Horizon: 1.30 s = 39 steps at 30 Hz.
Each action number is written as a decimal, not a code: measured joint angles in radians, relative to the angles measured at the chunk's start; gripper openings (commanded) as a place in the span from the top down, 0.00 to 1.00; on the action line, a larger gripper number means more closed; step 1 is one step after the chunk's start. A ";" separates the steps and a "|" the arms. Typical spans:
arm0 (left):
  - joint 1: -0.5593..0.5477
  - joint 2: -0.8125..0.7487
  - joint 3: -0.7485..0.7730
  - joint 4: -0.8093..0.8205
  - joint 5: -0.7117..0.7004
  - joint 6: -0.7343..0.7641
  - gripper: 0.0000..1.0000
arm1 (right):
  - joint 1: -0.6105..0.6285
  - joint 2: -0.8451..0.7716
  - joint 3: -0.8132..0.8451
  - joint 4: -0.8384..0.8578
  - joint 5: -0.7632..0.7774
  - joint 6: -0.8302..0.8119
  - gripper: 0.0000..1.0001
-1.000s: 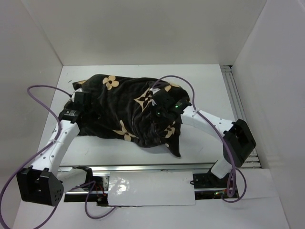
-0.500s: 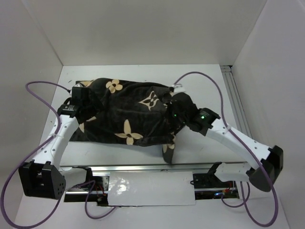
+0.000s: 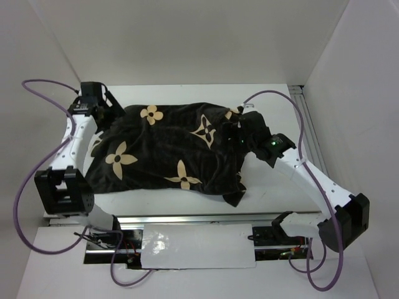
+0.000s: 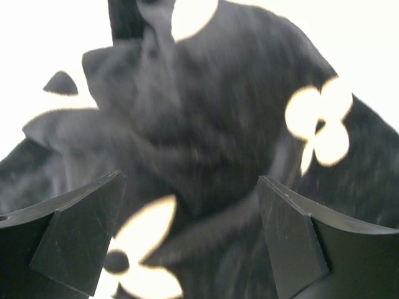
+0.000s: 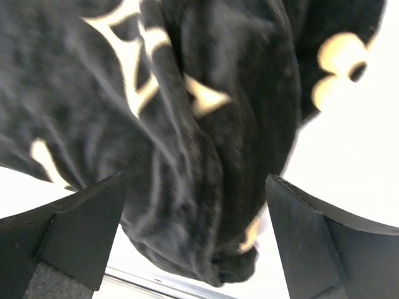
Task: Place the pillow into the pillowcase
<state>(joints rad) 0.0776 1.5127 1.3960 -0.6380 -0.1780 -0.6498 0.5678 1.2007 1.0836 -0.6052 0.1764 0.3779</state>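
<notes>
Pillowcase [image 3: 168,152] lies limp and rumpled across the middle of the tabletop [image 3: 181,94]; no white shows, and the pillow is probably not inside. Left gripper [image 3: 95,106], upper left, and right gripper [image 3: 246,124], at the case's right end, hover with jaws spread, pinching nothing, one per end for straightening, I'd guess.

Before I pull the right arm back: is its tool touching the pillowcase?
Cannot tell. The right wrist view shows the right tool open over the pillowcase, but neither contact nor gap plainly; the top view hides its jaws.

No writing, label or number is legible (the pillowcase [image 3: 168,149] carries only flower and star motifs).
</notes>
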 measured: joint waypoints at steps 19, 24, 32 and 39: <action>0.126 0.745 0.550 0.025 0.096 0.105 0.00 | -0.315 0.591 0.396 0.154 -0.120 0.021 0.00; 0.120 0.763 0.572 0.045 0.095 0.096 0.00 | -0.333 0.665 0.410 0.201 -0.105 0.034 0.00; 0.145 0.827 0.640 0.031 0.071 0.035 0.00 | -0.362 0.804 0.556 0.261 -0.108 0.106 0.00; 0.190 0.863 0.717 -0.038 0.019 -0.026 0.00 | -0.356 0.928 0.654 0.284 -0.115 0.181 0.00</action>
<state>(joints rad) 0.2672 2.3753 2.1128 -0.6762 -0.1593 -0.6762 0.2119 2.1288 1.7378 -0.3214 0.0616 0.5591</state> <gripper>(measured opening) 1.000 0.997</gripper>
